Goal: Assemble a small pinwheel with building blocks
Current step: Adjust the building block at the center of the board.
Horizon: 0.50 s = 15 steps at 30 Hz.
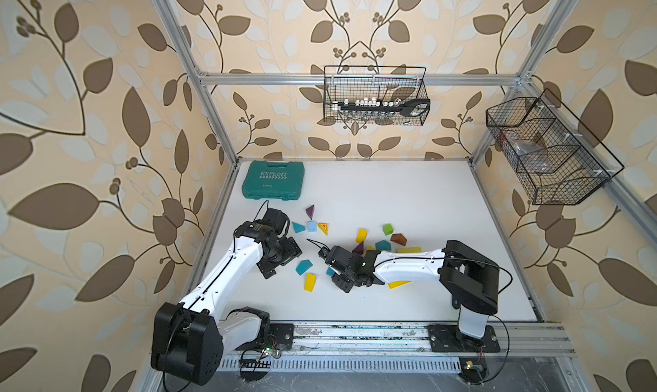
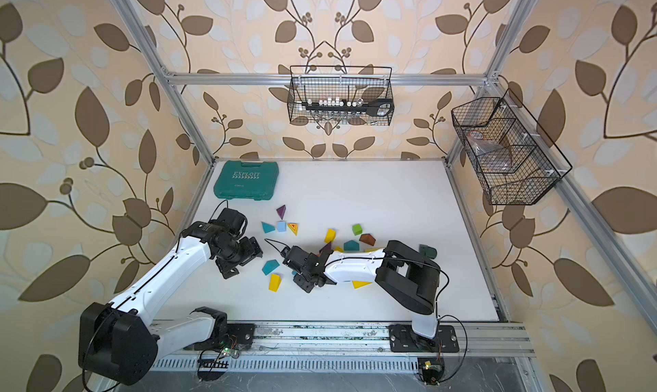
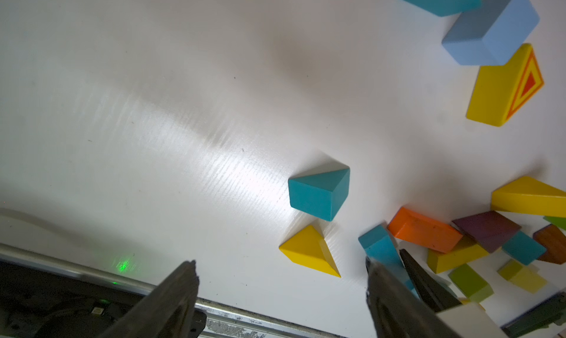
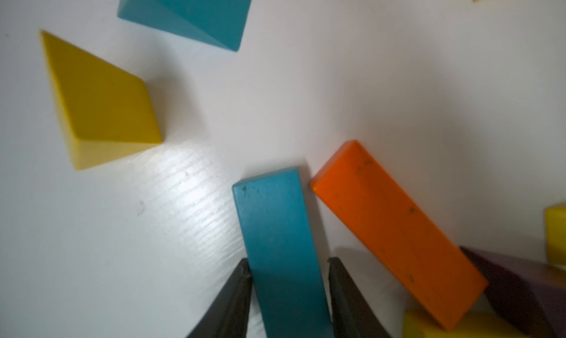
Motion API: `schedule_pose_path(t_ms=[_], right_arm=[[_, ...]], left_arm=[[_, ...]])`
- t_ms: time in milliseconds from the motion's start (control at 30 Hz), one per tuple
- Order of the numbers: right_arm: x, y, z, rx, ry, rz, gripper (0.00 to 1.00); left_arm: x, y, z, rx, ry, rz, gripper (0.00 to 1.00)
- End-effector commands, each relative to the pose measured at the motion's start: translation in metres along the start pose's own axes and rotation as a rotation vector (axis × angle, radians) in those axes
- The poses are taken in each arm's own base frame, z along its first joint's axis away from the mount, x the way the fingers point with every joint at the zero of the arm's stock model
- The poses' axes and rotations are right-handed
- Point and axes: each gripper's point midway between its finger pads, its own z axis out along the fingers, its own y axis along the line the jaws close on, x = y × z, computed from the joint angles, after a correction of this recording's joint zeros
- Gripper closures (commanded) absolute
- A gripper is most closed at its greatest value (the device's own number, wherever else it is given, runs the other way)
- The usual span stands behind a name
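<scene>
My right gripper (image 4: 288, 260) is low over the table, closing on a teal bar (image 4: 275, 229) that lies flat, one finger on each long side. An orange bar (image 4: 395, 229) lies just beside it. A yellow wedge (image 4: 101, 106) and a teal wedge (image 4: 190, 11) lie further out. In a top view a pale blue cube (image 1: 312, 226) has a teal wedge (image 1: 298, 227), a purple wedge (image 1: 310, 211) and a yellow wedge with an orange triangle (image 1: 323, 227) around it. My left gripper (image 3: 280, 264) is open and holds nothing, a short way from the loose yellow wedge (image 3: 309, 253).
More blocks lie heaped by the right arm: a green cube (image 1: 388, 229), a brown piece (image 1: 399, 239) and a yellow piece (image 1: 361, 235). A teal tool case (image 1: 273, 184) sits at the back left. Wire baskets hang on the back wall (image 1: 375, 95) and the right wall (image 1: 547, 148).
</scene>
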Motion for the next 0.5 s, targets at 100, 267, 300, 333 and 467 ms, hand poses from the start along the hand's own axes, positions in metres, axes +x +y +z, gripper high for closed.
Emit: schedule_pose_path(t_ms=[100,267,300,333,467], right_arm=[[-0.013,-0.008,0.012,0.056,0.049,0.260,0.78],[-0.038,-0.001,0.020,0.050,0.039,0.391,0.69],[-0.041,-0.005,0.021,0.078,0.045,0.411,0.66],[-0.043,-0.007,0.021,0.087,0.051,0.416,0.63],[-0.053,-0.008,0.008,0.045,0.018,0.451,0.46]], left_arm=[[-0.001,0.003,-0.006,-0.014,-0.019,0.012,0.13],[-0.001,0.001,-0.009,-0.015,-0.016,0.014,0.14],[-0.001,0.000,-0.008,-0.013,-0.010,0.013,0.15],[0.000,-0.001,-0.007,-0.013,-0.004,0.014,0.15],[0.001,-0.002,-0.006,-0.029,0.009,0.015,0.17]])
